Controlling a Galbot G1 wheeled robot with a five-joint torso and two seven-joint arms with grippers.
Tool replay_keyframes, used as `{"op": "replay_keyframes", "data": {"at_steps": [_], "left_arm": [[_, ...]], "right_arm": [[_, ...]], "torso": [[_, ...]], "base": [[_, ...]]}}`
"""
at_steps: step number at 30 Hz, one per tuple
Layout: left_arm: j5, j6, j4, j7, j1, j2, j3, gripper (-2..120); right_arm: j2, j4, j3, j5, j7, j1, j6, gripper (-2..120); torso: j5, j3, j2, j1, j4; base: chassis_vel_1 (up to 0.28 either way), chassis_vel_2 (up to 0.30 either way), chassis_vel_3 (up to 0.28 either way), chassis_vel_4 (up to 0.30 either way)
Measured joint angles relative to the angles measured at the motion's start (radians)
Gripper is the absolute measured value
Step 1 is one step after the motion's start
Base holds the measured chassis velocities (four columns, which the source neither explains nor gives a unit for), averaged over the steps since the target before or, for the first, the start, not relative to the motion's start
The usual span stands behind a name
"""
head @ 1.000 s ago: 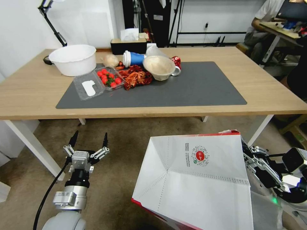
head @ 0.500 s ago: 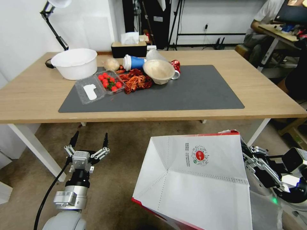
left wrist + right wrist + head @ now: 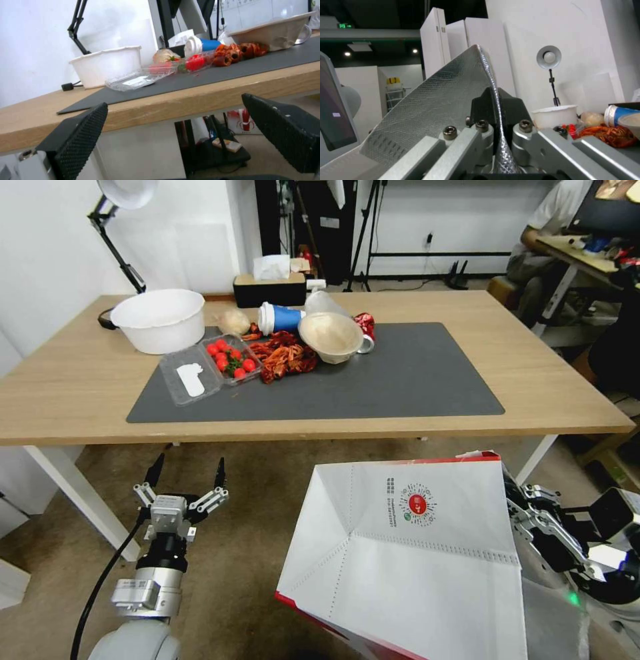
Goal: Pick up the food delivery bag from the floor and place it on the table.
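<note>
Head view: food delivery bag [image 3: 407, 560] off the floor [image 3: 253, 527], short of the counter [image 3: 547, 380]; placement outstanding. Left claw [image 3: 186, 475] spread, empty.

Right wrist view: right claw [image 3: 496, 105] pinched on foil edge, apparently the bag's rim.

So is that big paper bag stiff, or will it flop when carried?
The food delivery bag probably holds its shape: its creased panels look flat while hanging. The right gripper pinches just one foil-lined edge, so it may swing or tear if heavy.
</note>
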Motion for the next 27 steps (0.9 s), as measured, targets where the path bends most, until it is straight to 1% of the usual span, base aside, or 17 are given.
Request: {"op": "replay_keyframes", "data": {"at_steps": [1, 3, 5, 8, 13, 15, 16, 20, 24, 27], "left_arm": [[0.0, 0.0, 0.0, 0.0, 0.0, 0.0, 0.0, 100], [-0.003, 0.0, 0.008, 0.0, -0.004, 0.003, -0.001, 99], [-0.004, 0.0, 0.009, 0.001, -0.004, 0.005, -0.001, 99], [-0.004, 0.0, 0.013, 0.004, -0.003, 0.01, -0.001, 100], [-0.004, 0.0, 0.019, 0.004, -0.005, 0.013, -0.001, 100], [-0.003, 0.0, 0.022, 0.006, -0.007, 0.011, 0.003, 100], [-0.003, 0.0, 0.022, 0.006, -0.007, 0.011, 0.003, 100], [0.002, 0.0, 0.022, 0.009, -0.007, 0.009, 0.006, 99], [0.002, 0.0, 0.022, 0.009, -0.007, 0.009, 0.006, 99], [0.003, 0.0, 0.022, 0.01, -0.007, 0.005, 0.006, 99]], "right_arm": [[0.0, 0.0, 0.0, 0.0, 0.0, 0.0, 0.0, 0], [0.005, -0.001, -0.004, -0.008, 0.0, 0.001, 0.0, 0], [0.007, -0.001, -0.004, -0.009, 0.0, 0.001, 0.0, 0], [0.012, 0.0, -0.002, -0.009, -0.001, -0.001, 0.0, 0], [0.011, 0.004, 0.002, -0.009, 0.0, 0.001, 0.0, 0], [0.012, 0.008, 0.001, -0.008, 0.003, 0.005, 0.0, 0], [0.012, 0.008, 0.001, -0.008, 0.003, 0.005, 0.0, 0], [0.012, 0.01, -0.001, -0.01, 0.006, 0.008, -0.001, 0], [0.011, 0.013, -0.002, -0.01, 0.008, 0.01, -0.002, 0], [0.011, 0.015, -0.004, -0.011, 0.012, 0.01, -0.003, 0]], "torso": [[0.0, 0.0, 0.0, 0.0, 0.0], [0.0, 0.009, 0.016, 0.007, 0.0], [0.0, 0.013, 0.021, 0.009, 0.0001], [0.0, 0.024, 0.041, 0.016, 0.0], [0.0, 0.034, 0.057, 0.023, 0.0], [0.0, 0.042, 0.073, 0.03, 0.0], [0.0, 0.042, 0.073, 0.03, 0.0], [0.0, 0.056, 0.096, 0.04, 0.0], [0.0, 0.062, 0.107, 0.045, 0.0], [0.0, 0.074, 0.126, 0.053, 0.0]], "base": [[0.0, 0.0, 0.0, 0.0], [0.0, 0.0, 0.0, 0.0], [0.0, 0.0, 0.0, 0.0], [0.0, 0.0, 0.0, 0.0], [0.0, 0.0, 0.0, 0.0], [0.0, 0.0, 0.0, 0.0], [0.0, 0.0, 0.0, 0.0], [0.0, 0.0, 0.0, 0.0], [0.0, 0.0, 0.0, 0.0], [0.0, 0.0, 0.0, 0.0]]}}
